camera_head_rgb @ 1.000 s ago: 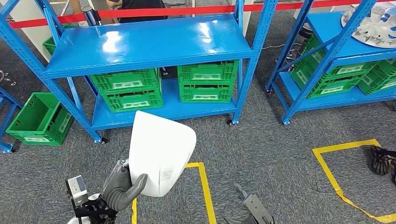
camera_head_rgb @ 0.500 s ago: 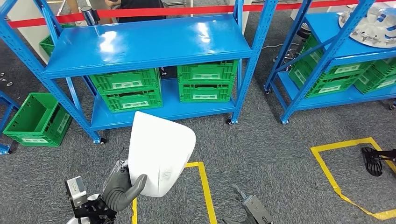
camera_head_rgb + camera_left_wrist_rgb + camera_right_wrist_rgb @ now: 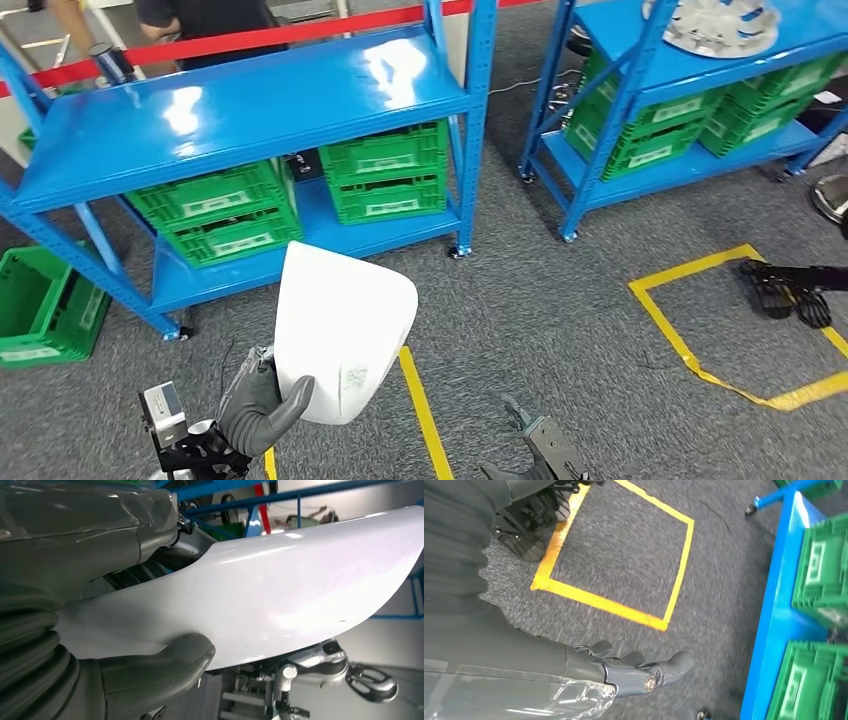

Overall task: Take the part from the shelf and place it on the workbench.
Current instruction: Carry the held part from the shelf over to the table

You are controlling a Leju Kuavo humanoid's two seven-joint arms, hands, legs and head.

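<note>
Crates: green crates (image 3: 385, 180) sit on the lower tier of the blue shelf (image 3: 230, 105); contents hidden.
Part: white curved part (image 3: 340, 330) is held upright, clear of the shelf.
Left hand: left hand (image 3: 262, 405) grips the part's lower edge, thumb across its face.
Right hand: right hand (image 3: 634, 667) has fingers extended, holding nothing.
Floor: grey carpet with yellow tape square (image 3: 740, 330), well apart from the shelf.

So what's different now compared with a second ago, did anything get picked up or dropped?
Nothing was taken or let go. The whole head view has swung: the blue shelves and yellow floor tape slid left in the picture, so the camera turned, not the things. The left hand still grips the white part; the right hand stays empty.
</note>
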